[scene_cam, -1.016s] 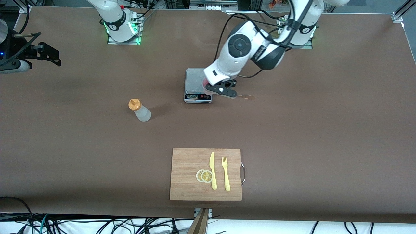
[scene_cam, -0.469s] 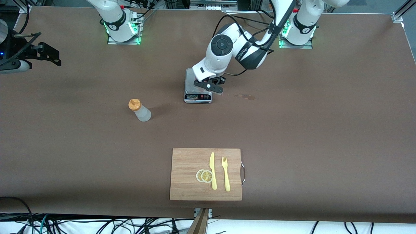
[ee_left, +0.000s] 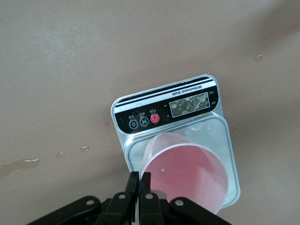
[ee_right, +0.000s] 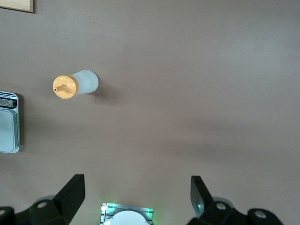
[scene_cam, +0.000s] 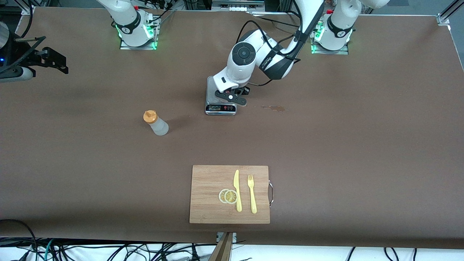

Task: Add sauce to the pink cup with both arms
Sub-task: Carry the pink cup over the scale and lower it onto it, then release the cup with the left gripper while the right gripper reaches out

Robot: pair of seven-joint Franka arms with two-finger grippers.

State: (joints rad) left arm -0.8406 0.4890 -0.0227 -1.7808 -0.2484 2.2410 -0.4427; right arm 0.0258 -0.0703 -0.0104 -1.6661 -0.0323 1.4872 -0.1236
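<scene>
The pink cup (ee_left: pixel 185 173) is over the platform of a small digital scale (ee_left: pixel 168 105), open side up. My left gripper (ee_left: pixel 139 176) is shut on the cup, its fingers pinching the wall at the rim. In the front view the left gripper (scene_cam: pixel 232 98) hangs over the scale (scene_cam: pixel 220 107) and the left arm hides the cup. The sauce bottle (scene_cam: pixel 156 123), whitish with an orange cap, stands alone on the table toward the right arm's end, also seen as the sauce (ee_right: pixel 75 84). My right gripper (ee_right: pixel 137 182) waits high above its own base, open and holding nothing.
A wooden cutting board (scene_cam: pixel 210 181) lies near the table's front edge, with two lemon slices (scene_cam: pixel 227 196), a yellow knife (scene_cam: pixel 237 190) and a yellow fork (scene_cam: pixel 252 194). A small wet stain (scene_cam: pixel 273 107) marks the table beside the scale.
My left arm has lowered the pink cup over the scale's platform. The sauce bottle has stayed put.
</scene>
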